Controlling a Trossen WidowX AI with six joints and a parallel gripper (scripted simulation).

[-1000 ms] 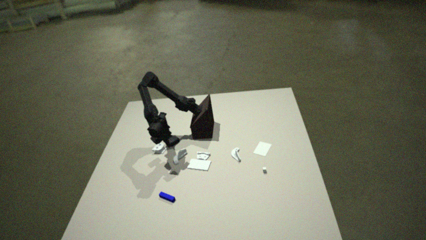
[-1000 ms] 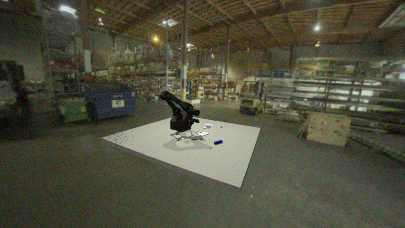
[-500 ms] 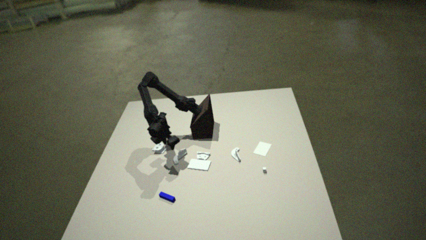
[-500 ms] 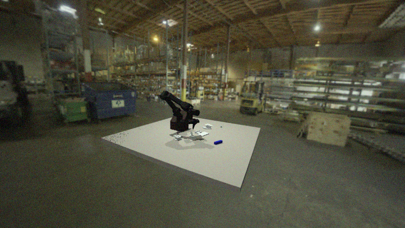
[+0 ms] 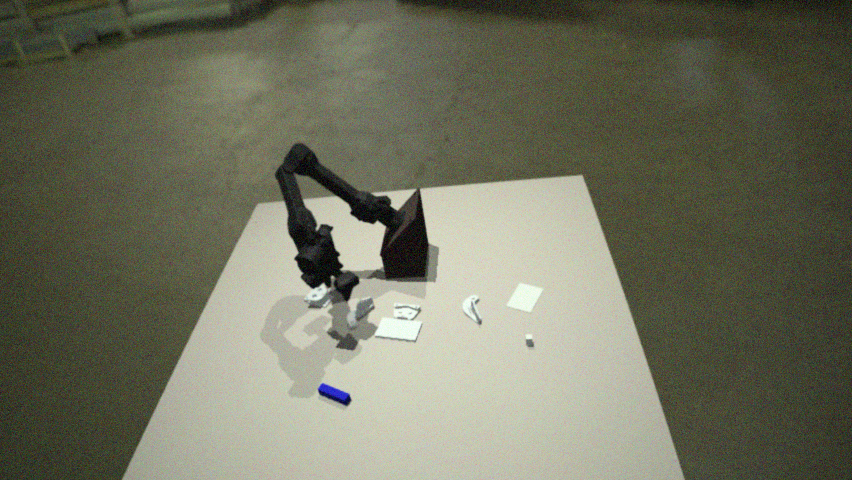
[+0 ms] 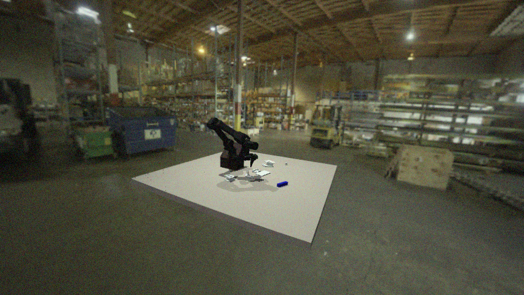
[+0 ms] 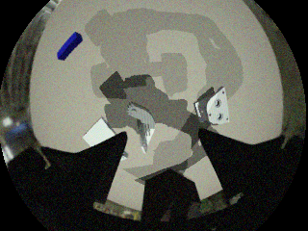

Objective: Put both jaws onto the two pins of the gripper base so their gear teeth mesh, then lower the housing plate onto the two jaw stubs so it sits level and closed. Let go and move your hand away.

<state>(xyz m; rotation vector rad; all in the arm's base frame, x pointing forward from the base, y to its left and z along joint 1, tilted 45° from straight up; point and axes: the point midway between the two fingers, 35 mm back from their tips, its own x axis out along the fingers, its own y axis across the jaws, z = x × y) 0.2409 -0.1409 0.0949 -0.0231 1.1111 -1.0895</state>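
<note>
Wrist view: the pincer (image 5: 331,292) (image 6: 251,166) (image 7: 164,134) gapes, empty, over the near jaw (image 5: 360,311) (image 6: 253,177) (image 7: 144,118) on the table (image 5: 476,417) (image 6: 256,208) (image 7: 260,72). Likely light, stiff, smooth; pinch its thick middle, sparing the teeth. Near to far, I count two jaws, two holed pieces, two plates, one blue block (image 5: 333,394) (image 6: 282,184) (image 7: 69,46), one cube (image 5: 528,338) (image 6: 286,163).

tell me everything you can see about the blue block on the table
The solid blue, elongated block looks like one plain piece, with straight edges and no visible markings or separate parts; its material is unclear, perhaps plastic. It lies flat on its long side on the pale table, apart from the white pieces and outside the arm's large shadow. Only the tabletop touches it.
</note>
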